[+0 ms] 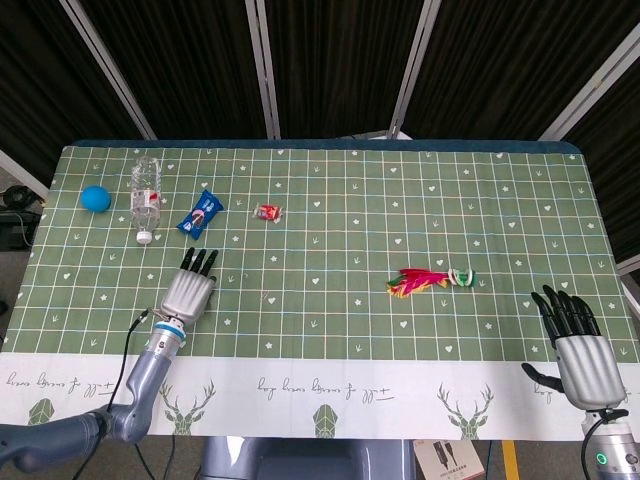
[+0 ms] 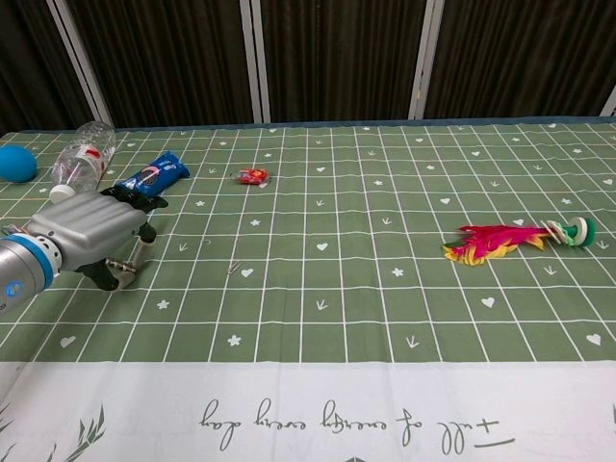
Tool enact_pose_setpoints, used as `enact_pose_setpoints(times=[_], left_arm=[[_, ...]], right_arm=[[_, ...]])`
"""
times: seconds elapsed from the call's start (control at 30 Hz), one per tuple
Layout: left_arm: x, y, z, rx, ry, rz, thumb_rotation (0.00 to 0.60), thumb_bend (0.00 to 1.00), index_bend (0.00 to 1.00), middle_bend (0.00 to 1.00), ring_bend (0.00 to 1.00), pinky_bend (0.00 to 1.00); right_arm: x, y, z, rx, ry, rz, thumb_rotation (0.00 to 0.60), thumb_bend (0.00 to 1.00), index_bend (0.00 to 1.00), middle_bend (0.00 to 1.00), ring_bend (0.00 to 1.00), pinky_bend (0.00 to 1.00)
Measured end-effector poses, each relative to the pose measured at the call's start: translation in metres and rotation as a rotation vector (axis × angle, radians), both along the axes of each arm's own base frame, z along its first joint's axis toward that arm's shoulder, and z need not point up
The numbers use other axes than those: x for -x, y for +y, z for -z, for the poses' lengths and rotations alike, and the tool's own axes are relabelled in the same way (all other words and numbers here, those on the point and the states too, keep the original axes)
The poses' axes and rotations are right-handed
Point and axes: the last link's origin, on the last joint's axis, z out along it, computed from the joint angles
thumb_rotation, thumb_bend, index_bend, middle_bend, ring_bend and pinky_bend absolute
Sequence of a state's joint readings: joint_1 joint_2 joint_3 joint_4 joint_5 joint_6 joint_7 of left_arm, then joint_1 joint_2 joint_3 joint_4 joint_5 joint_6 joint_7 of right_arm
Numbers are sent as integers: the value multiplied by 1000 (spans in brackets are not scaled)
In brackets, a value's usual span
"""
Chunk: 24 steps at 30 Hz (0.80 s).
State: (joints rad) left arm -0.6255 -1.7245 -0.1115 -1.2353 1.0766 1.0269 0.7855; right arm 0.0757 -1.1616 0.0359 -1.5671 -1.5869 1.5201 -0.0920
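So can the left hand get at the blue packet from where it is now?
Probably yes. The left hand sits open just short of the blue packet, fingers pointing toward it, with only bare cloth between them. The bottle lies off to one side, clear of that path.

Script lettering on the tablecloth's white border (image 2: 356, 419), upside down and unreadable; blue packet (image 2: 152, 174) logo illegible.

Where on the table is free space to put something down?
The middle is bare, between the red candy and the feather shuttlecock; so is the far right corner. The far left is crowded: ball, bottle, blue packet, left robot hand.
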Motion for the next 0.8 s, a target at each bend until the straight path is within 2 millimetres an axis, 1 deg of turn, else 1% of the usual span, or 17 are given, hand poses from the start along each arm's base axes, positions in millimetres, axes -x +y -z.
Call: enact_pose_setpoints(times=[0.13, 0.4, 0.6, 0.8], left_arm=[[-1, -1, -1, 0, -6, 3, 600, 422, 589, 0, 0, 0], [-2, -2, -5, -4, -21, 9, 600, 421, 595, 0, 0, 0], [-14, -1, -16, -26, -71, 33, 600, 420, 599, 0, 0, 0], [-34, -1, -29, -51, -174, 44, 600, 423, 609, 0, 0, 0]], right_arm=[[0, 0, 0, 1, -1, 2, 600, 46, 0, 0, 0, 76], [0, 0, 0, 3, 1, 3, 600, 46, 0, 0, 0, 76], [0, 0, 0, 3, 0, 3, 600, 48, 0, 0, 0, 76], [0, 1, -1, 4, 0, 4, 600, 46, 0, 0, 0, 76]])
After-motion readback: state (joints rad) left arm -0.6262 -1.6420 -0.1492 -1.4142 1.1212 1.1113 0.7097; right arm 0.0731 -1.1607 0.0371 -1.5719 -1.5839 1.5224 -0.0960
